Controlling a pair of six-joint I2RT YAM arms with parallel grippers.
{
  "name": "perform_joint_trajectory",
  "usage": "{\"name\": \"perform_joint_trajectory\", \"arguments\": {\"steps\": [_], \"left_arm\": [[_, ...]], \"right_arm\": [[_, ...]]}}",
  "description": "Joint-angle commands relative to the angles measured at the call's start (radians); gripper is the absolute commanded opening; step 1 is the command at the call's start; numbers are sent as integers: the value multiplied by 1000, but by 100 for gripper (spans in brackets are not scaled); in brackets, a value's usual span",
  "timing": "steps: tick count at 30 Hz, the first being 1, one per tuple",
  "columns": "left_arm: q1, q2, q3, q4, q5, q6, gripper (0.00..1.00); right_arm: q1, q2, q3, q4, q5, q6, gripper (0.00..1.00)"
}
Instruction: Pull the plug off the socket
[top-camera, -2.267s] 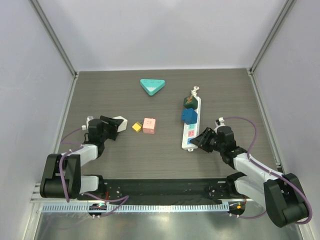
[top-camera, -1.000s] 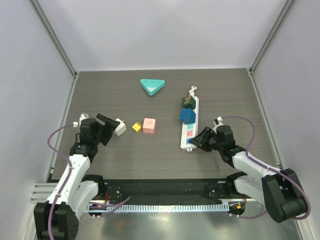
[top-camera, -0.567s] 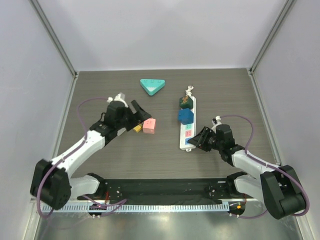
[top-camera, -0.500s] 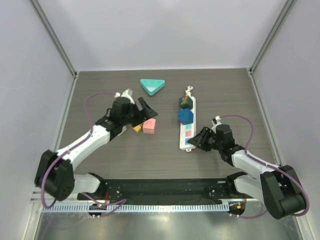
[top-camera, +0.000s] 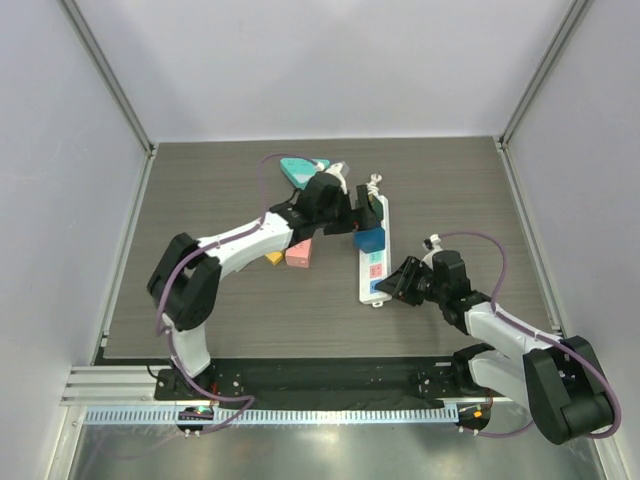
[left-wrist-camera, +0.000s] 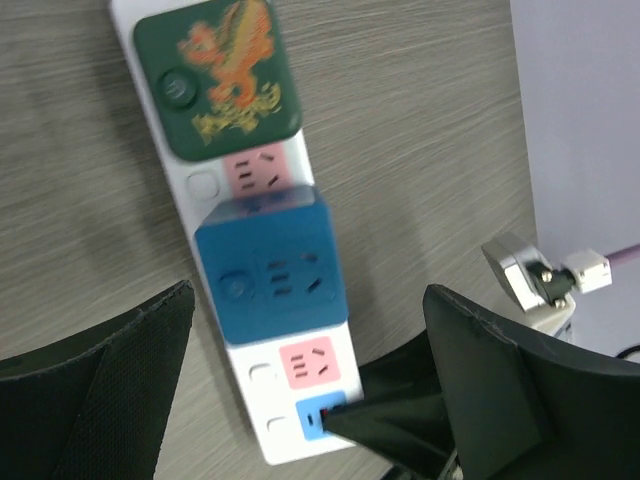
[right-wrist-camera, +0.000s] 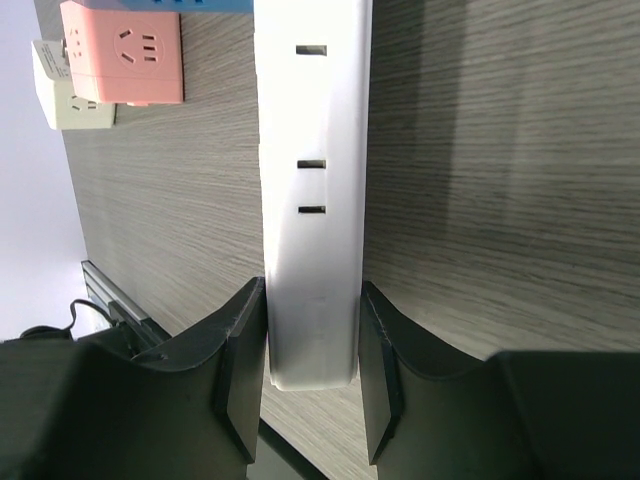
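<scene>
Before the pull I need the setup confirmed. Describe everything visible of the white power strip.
The power strip is a long, narrow white plastic bar held up off the wood-grain table. Its top shows pink outlets; a green plug and a blue cube plug sit in it. A knotted white cord leaves the far end; a blue label marks the near end, which the right gripper clamps. The left gripper hovers open above.
</scene>
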Motion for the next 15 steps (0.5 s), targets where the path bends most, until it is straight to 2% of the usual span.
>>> {"name": "perform_joint_trajectory", "arguments": {"steps": [1, 6, 15], "left_arm": [[-34, 64, 141, -84, -69, 76, 96], [-58, 141, 205, -148, -109, 77, 96], [-82, 163, 198, -200, -157, 76, 95]], "right_arm": [[2, -23, -25, -105, 4, -62, 1], [2, -54, -26, -131, 2, -65, 1], [0, -69, -37, -148, 4, -74, 1]]}}
